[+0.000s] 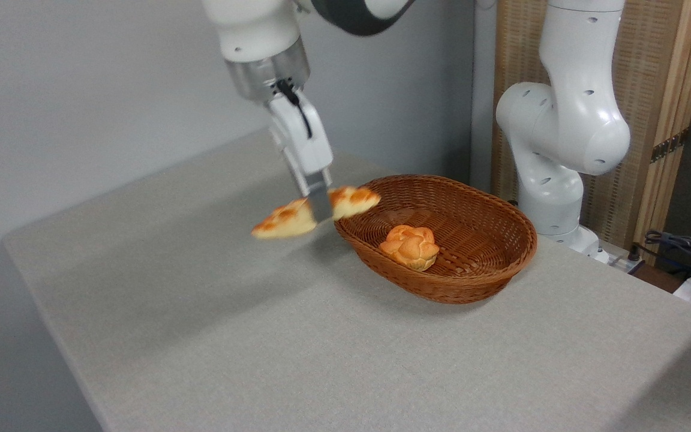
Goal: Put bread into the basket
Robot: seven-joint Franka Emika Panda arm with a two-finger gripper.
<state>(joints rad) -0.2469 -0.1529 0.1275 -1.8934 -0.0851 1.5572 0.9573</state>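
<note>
Jaws clenched across the middle of the bread, held clear of the desk. Loaf gripped crosswise, long axis running left to right and tilted a little, left tip lower over bare desk, right tip raised and just at the basket's near left rim, perhaps overlapping it; hard to tell whether touching. Slight blur on the loaf and finger. Basket to the right of the jaws, oval, its long axis slanting down to the right, across the loaf's line. Inside, a bun sitting by the near left wall, leaving open weave to its right and behind. Judged as mid-carry: bread lifted, not yet over the hollow. Next move likely a short shift rightward, then a lowering and release, minding the rim under the right tip and the bun beyond.
</note>
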